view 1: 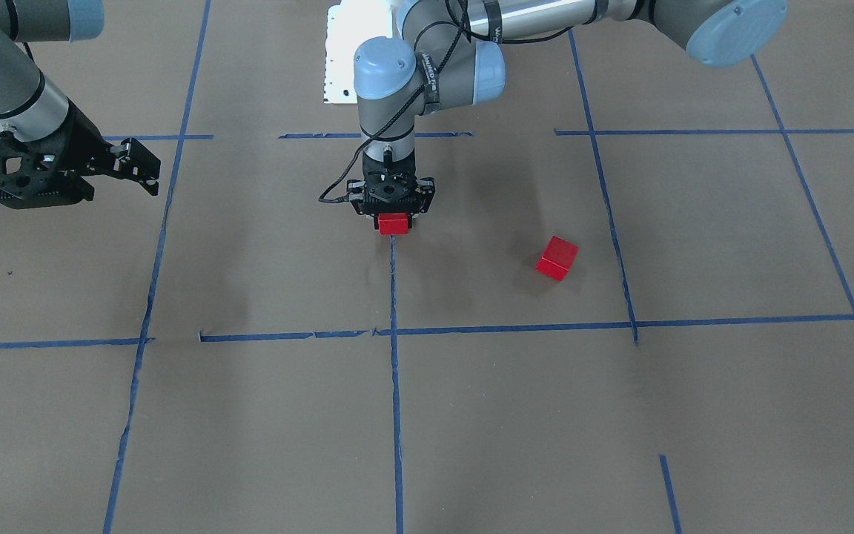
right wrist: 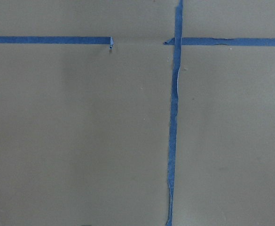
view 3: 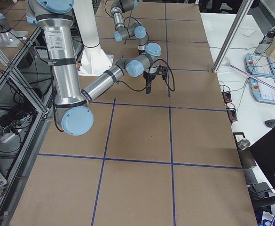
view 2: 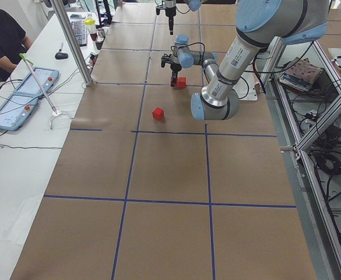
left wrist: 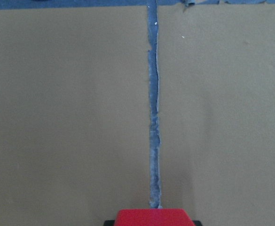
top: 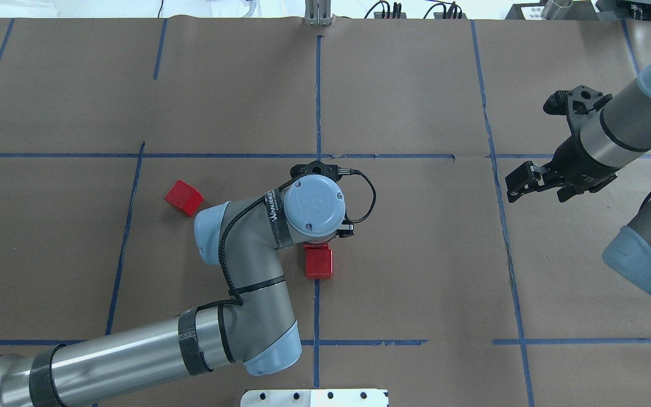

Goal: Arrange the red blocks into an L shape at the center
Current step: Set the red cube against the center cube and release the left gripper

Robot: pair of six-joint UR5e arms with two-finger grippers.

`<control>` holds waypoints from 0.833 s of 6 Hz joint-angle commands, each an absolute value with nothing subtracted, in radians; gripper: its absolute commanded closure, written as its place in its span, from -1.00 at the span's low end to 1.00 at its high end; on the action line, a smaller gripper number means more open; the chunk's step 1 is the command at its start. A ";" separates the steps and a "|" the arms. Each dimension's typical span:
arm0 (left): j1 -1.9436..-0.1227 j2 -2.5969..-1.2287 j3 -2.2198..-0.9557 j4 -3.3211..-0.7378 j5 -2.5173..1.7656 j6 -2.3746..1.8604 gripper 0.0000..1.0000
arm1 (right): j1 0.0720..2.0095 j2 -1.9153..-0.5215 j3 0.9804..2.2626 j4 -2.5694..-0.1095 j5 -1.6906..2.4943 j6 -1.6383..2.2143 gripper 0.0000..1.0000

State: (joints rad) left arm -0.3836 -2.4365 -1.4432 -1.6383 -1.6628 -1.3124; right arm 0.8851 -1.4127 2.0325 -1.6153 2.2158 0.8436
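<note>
Red block (view 1: 393, 224), pinched in left gripper (view 1: 393, 219) — centred

white lettering on left arm's black strap (top: 273, 217), too blurred to read

Center block (view 1: 393, 223) is sitting under my left end effector (view 1: 393, 218), right at the tape line (view 1: 395, 297); other block (view 1: 557, 258) is lying off to my left.

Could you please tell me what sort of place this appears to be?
Most likely a robotics lab: a paper-covered table gridded with blue tape, teach pendants on a side bench, and an aluminium frame strung with cables.
</note>
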 commanded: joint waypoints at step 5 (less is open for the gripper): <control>-0.362 -2.430 -1.445 -1.641 -1.663 -1.342 0.74 | 0.885 -1.413 2.031 -1.615 2.217 0.844 -1.00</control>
State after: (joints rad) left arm -0.3675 -2.4303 -1.4444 -1.6406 -1.6628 -1.3353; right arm 0.8851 -1.4128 2.0310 -1.6153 2.2162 0.8437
